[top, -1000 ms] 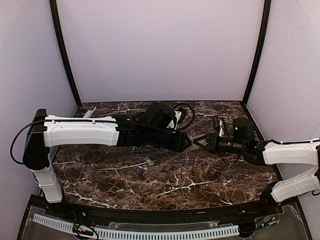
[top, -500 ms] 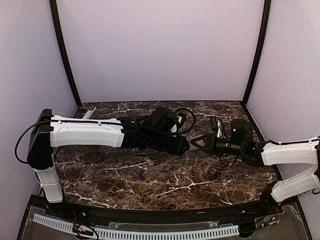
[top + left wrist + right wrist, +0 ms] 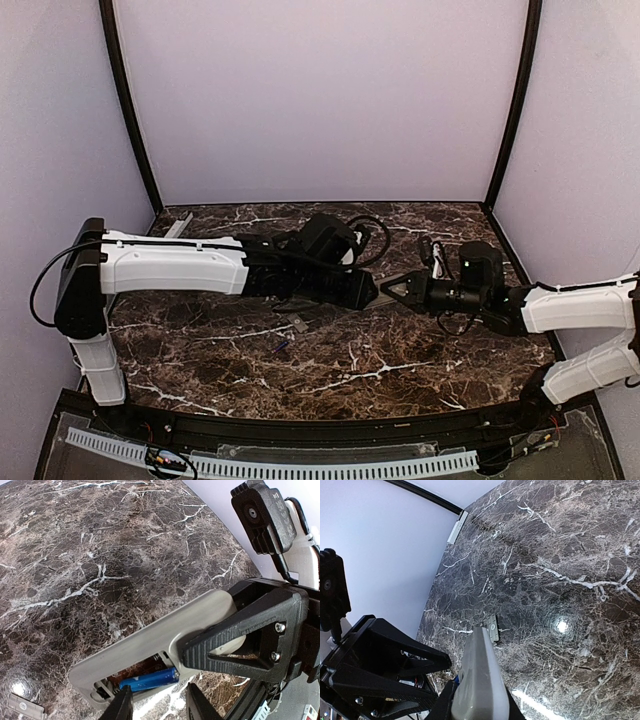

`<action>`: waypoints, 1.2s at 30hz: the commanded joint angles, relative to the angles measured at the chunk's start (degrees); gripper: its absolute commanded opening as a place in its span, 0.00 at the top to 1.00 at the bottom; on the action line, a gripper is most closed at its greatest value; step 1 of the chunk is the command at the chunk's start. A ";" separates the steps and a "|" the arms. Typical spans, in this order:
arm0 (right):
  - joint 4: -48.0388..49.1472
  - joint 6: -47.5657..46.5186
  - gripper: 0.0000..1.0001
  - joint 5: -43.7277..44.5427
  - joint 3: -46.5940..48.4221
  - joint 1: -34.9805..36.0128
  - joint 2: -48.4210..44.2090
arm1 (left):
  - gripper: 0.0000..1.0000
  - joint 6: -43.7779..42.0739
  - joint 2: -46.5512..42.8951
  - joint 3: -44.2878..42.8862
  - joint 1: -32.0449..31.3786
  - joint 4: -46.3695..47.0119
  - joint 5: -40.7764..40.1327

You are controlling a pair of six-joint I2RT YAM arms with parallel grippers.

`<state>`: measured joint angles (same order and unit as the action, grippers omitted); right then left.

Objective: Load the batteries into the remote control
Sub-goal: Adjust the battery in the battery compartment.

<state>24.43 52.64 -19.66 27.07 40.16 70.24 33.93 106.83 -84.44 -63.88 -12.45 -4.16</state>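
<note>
My right gripper (image 3: 477,711) is shut on one end of the remote control (image 3: 160,635), held above the table with its grey back and open battery bay turned toward the left wrist camera. One blue battery (image 3: 147,678) lies in the bay, along its near edge. The left gripper (image 3: 160,706) hovers just below that battery, open, with nothing between its fingers. From the top view the two grippers meet nose to nose, left gripper (image 3: 364,292) and right gripper (image 3: 396,288). A second blue battery (image 3: 281,345) lies loose on the marble.
A small grey battery cover (image 3: 299,323) lies on the marble table (image 3: 400,360) below the left arm; the same battery cover (image 3: 492,628) appears past the remote's tip. A plain pale grey bar (image 3: 178,224) rests at the back left corner. Cables (image 3: 372,232) loop behind the grippers.
The right gripper has carried the remote leftward, closer to the left gripper. The left arm shifted slightly and its jaws narrowed a little.
</note>
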 commanded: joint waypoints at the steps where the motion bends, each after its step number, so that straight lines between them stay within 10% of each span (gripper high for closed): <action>1: 3.33 0.33 1.00 0.24 -0.31 0.70 -0.28 | 0.63 0.70 -0.42 -0.92 -0.04 -0.56 -0.85; 36: 5.23 -0.07 1.00 -0.98 0.31 0.97 -1.23 | 0.76 1.21 2.32 -2.29 0.61 -3.08 -0.82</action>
<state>24.53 52.62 -19.73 27.07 40.51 70.22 34.79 108.16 -85.49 -63.70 -12.99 -4.95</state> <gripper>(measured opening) 0.204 0.240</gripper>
